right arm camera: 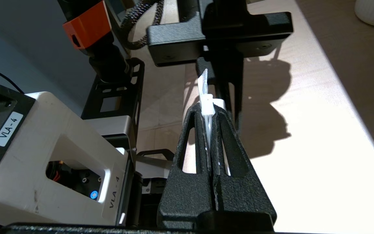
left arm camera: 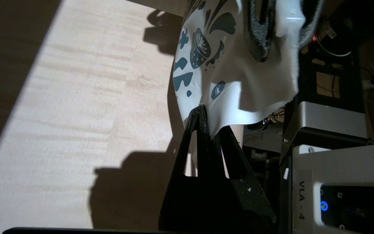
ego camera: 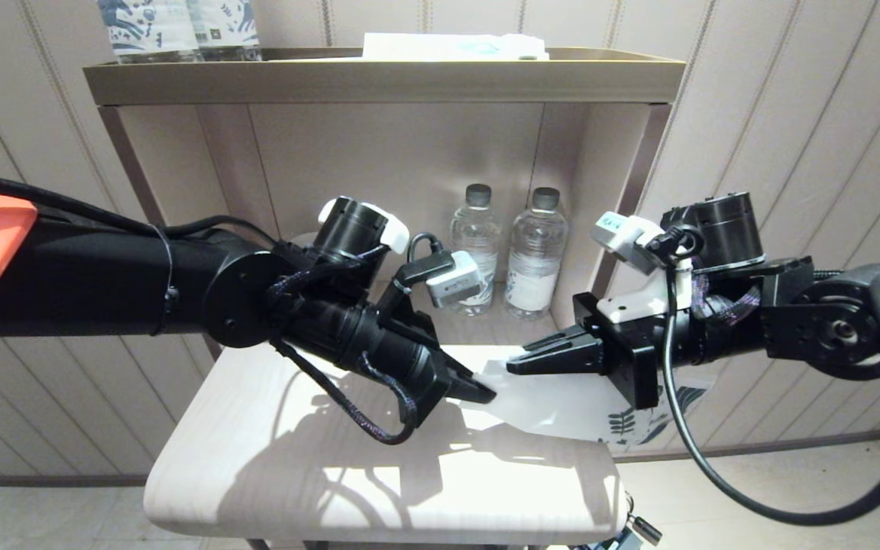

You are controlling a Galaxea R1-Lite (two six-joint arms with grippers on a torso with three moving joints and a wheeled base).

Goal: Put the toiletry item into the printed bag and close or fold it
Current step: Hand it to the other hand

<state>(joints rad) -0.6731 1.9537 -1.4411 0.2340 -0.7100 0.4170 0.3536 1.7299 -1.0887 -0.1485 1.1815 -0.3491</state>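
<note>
Above the near right part of the pale wooden table, the printed bag hangs stretched between the two arms, the left gripper pinching its plain left edge and the right gripper clamped on its top strip, two water bottles standing far behind.

The flat white plastic printed bag with dark teal leaf print is partly covered by the black right gripper, whose body hides much of the printed end behind its fingers. In the left wrist view the bag is cut off by the picture's edge beyond the fingertips. The slim white toiletry item cannot be made out in any view.
</note>
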